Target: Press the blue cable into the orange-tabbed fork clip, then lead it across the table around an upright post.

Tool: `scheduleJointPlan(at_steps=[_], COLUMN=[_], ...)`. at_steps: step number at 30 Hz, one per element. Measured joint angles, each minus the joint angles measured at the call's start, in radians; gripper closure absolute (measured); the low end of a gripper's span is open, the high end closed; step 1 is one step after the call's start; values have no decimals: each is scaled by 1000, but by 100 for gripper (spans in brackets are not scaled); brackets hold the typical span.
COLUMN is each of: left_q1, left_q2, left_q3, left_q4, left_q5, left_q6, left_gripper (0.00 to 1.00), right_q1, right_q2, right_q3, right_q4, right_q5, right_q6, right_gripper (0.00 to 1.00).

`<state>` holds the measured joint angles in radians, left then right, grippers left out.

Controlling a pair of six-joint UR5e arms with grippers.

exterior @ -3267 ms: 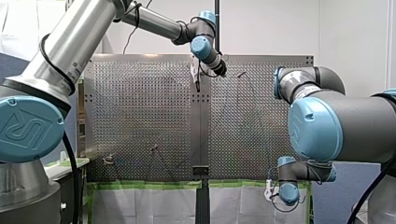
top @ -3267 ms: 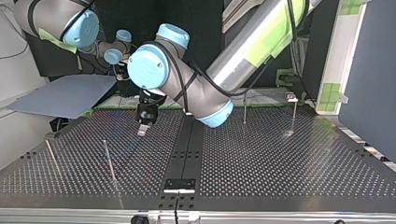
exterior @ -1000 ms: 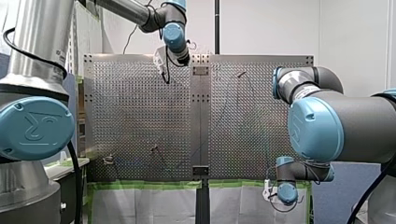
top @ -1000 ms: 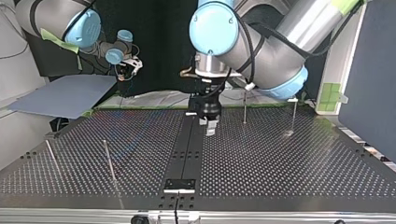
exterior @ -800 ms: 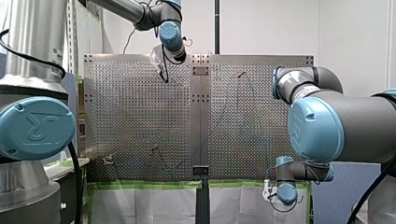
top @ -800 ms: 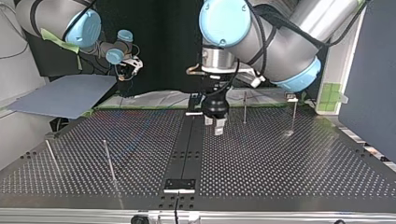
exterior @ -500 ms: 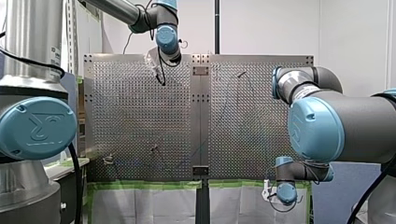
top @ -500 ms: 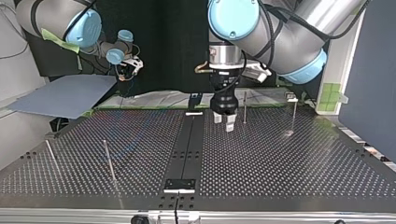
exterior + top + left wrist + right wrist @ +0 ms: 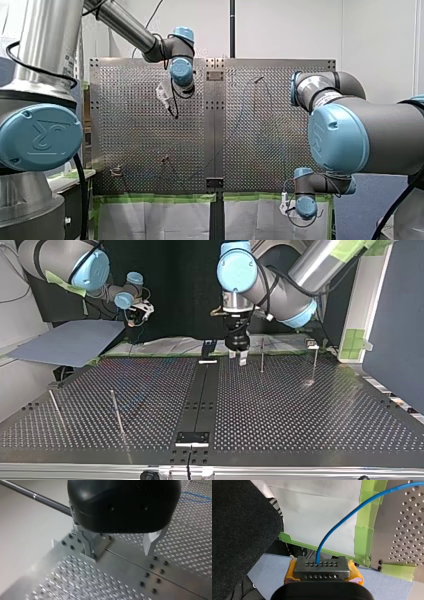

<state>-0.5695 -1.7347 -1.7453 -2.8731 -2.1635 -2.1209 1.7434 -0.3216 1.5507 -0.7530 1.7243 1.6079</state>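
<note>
My left end effector (image 9: 237, 359) has swung across the centre strip (image 9: 199, 390).

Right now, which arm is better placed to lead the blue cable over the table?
Probably right. My right hand is shut on the blue cable. My left hand hangs open and empty over the table and would first have to take the cable.

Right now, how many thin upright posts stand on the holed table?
4 in the top view: leftmost post, second post, third post beside my left claw, rightmost post. Others may be hidden.
</note>
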Motion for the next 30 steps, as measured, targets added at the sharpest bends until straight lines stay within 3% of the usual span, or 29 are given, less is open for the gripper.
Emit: scheduleJointPlan(at_steps=[4, 13, 22, 30], left_q1=[2, 10, 30, 48], left_q2=[-40, -132, -205, -213], left_q3=[-40, -132, -215, -287], left_q4=[40, 131, 215, 287], left_q5=[-20, -90, -99, -101], left_q6=[-2, 49, 91, 128], left_gripper=[0, 0, 0, 0], right_q1=[2, 4, 7, 9], right_q2=[0, 0, 0, 0], right_q3=[-1, -3, -4, -5], right_q4=[1, 1, 1, 1], right_q5=[0, 0, -1, 0], right_q6=[0, -1, -1, -1], right_gripper=[100, 100, 100, 100])
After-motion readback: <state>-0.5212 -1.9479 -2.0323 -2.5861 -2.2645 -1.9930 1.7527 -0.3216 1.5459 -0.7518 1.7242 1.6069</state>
